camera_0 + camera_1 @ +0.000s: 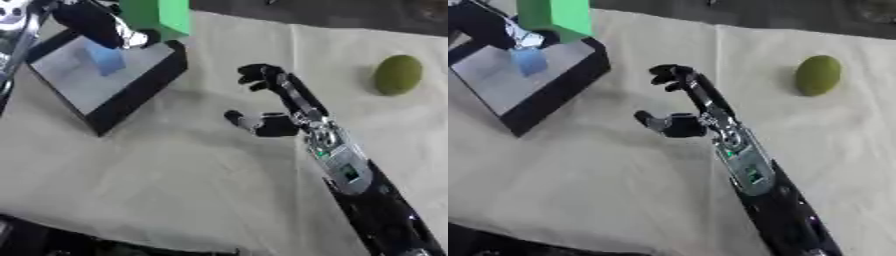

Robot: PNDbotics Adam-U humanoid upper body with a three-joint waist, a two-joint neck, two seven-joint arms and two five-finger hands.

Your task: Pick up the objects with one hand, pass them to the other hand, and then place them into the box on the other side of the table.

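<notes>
In the upper left of the frame, the left hand holds a green block over the black box, its fingers wrapped round the block's lower edge. A small blue block lies inside the box. The right hand hangs mid-frame above the cloth-covered table, fingers loosely spread, holding nothing. A green round fruit sits at the upper right.
</notes>
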